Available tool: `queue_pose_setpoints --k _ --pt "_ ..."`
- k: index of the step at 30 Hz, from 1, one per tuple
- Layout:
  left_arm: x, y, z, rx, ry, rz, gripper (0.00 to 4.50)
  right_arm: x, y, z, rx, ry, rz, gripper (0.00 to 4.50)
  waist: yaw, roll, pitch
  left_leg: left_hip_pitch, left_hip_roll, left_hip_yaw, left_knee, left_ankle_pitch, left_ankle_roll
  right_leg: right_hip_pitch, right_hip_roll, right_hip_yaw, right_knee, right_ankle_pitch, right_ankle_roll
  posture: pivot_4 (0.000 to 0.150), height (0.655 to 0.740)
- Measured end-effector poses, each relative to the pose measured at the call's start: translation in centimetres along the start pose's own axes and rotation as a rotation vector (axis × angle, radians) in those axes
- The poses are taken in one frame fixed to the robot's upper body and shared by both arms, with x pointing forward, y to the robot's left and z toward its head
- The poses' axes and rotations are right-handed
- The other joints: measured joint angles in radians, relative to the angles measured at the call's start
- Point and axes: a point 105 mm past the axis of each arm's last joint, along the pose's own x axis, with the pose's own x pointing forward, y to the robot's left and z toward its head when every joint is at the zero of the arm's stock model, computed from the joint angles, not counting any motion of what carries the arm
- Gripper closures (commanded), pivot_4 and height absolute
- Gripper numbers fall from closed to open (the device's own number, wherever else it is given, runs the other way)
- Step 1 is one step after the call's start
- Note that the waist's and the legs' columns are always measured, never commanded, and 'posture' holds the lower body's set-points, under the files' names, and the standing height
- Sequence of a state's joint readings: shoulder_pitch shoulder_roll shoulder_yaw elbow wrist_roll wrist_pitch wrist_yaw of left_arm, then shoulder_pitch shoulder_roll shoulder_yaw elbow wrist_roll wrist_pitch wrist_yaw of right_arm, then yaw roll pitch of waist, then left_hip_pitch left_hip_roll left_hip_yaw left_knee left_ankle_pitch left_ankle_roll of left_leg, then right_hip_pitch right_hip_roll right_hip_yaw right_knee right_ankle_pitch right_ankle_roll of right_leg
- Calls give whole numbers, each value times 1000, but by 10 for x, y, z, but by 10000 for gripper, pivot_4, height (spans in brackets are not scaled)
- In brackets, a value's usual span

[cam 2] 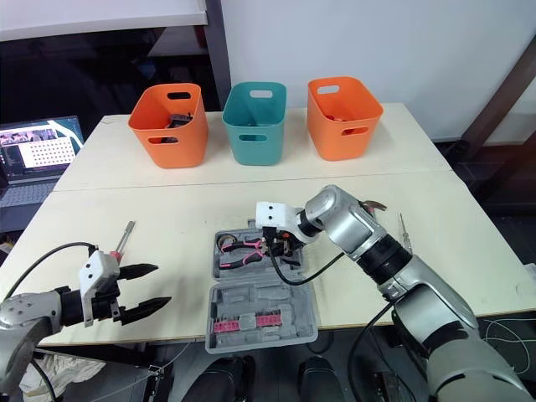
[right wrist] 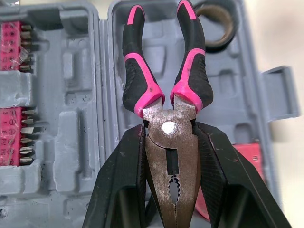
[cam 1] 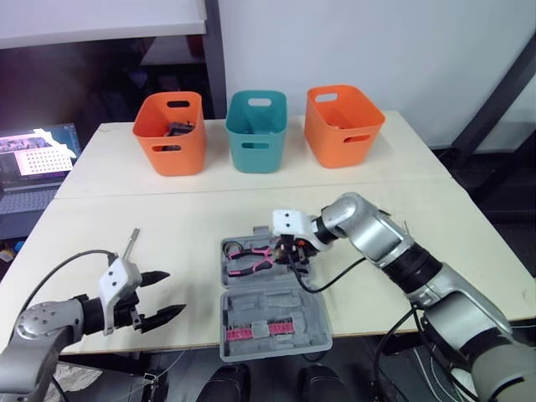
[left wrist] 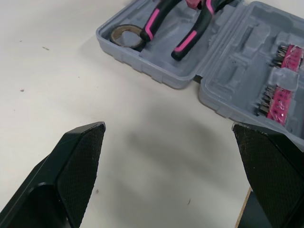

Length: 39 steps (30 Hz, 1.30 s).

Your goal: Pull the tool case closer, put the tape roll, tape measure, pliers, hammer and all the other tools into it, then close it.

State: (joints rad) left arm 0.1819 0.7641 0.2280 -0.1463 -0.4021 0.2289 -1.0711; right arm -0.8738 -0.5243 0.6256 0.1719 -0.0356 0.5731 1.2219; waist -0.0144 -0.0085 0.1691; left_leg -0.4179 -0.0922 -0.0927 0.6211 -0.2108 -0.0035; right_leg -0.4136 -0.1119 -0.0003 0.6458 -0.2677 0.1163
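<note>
Left eye view looks down on a big pale table (cam 1: 184,226). Three bins stand in a row at the far side: an orange bin (cam 1: 172,134) on the left with something dark inside, a teal bin (cam 1: 256,134) in the middle and another orange bin (cam 1: 342,126) on the right.

At the near edge, in the middle, the grey tool case (cam 1: 268,314) lies wide open. Its near half holds rows of pink bits (cam 1: 268,328).

Reaching in from the right, the right gripper (right wrist: 168,128) squeezes the metal head of the pliers (cam 1: 249,255) between its two fingers. Their pink and black handles point left over the far half of the case. I cannot tell if they rest in it.

Low over the near left of the table, well apart from the case, the left gripper (cam 1: 174,293) has its fingers spread wide and holds nothing.

In the far left corner of the case sits the tape roll (left wrist: 126,37). Just beyond the left gripper, a thin metal tool (cam 1: 130,243) lies on the table.
</note>
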Motion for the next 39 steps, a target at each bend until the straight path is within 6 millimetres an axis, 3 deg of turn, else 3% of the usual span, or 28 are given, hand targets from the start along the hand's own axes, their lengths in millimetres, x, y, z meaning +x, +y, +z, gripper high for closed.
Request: queue_pose_setpoints --k 9,27,29,30,31,35,39 --pt "3 1 15 44 -10 9 0 10 2 -1 -10 3 14 35304 0 0 0 0 0 0 0 0 0 0 0 0 0 0 0 1500 7329" --pt "6 2 18 42 -2 -1 0 23 0 -9 -23 1 23 35304 -3 0 0 1 0 0 0 0 0 0 1 0 0 0 0 1500 7329" --pt "8 4 21 46 -9 -2 0 24 -1 -11 -15 2 24 24998 -3 0 0 2 0 0 0 0 0 0 1 0 1 0 0 1500 7329" --pt "9 5 22 49 -13 -1 0 25 -1 -11 -12 3 25 22536 -3 0 0 2 0 0 0 0 0 0 1 0 1 0 0 1500 7329" --pt "10 6 24 54 -17 -2 0 26 -1 -13 -3 4 22 16359 -3 0 0 2 0 0 0 0 0 0 1 0 1 0 0 1500 7329" --pt "13 5 23 50 -16 -18 0 21 -5 -11 4 -11 4 409 -2 0 0 2 0 0 -1 0 0 0 1 0 1 0 0 1500 7329" --pt "12 7 20 41 -15 -26 0 8 -6 1 -5 -72 -12 409 -3 0 0 1 0 0 -1 0 0 0 1 0 1 0 0 1500 7329"
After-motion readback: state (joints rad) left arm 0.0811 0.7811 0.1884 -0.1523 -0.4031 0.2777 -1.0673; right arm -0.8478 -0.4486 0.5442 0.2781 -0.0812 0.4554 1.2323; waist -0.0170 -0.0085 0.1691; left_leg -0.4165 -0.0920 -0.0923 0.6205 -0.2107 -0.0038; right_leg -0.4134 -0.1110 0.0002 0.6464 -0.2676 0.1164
